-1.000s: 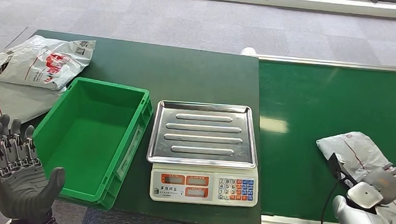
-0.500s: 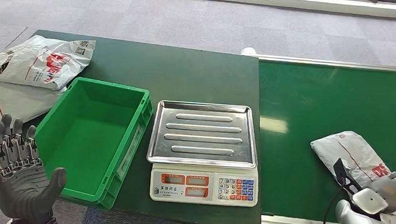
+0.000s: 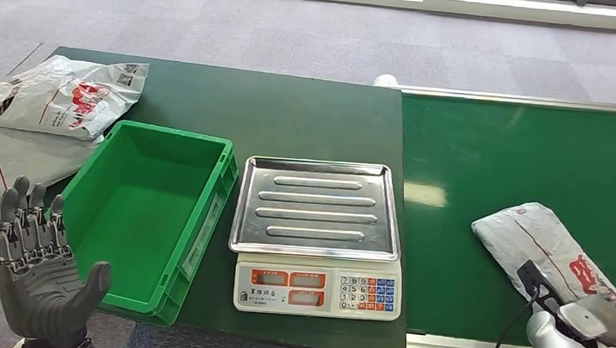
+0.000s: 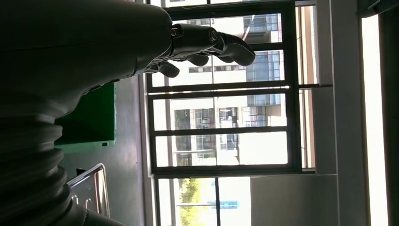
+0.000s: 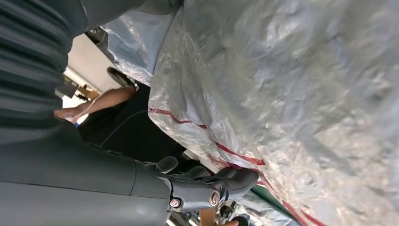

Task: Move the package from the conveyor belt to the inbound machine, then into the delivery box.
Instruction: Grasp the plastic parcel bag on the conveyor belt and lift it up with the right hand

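R hand [image 3: 602, 316] fingers [image 5: 221, 183] lie against the near end of the grey poly-mailer package [image 3: 549, 248]; whether they're closed on it I can't tell. L hand [image 3: 40, 274] is up, palm open, fingers spread, holding nothing, beside the green delivery box [image 3: 146, 212]. Pkg lies on the conveyor belt [image 3: 519, 156], well apart from the weighing scale [image 3: 317, 232]. It looks light, soft, crinkly and prob. slippery, so take it across the bulkier middle, not a loose film edge.
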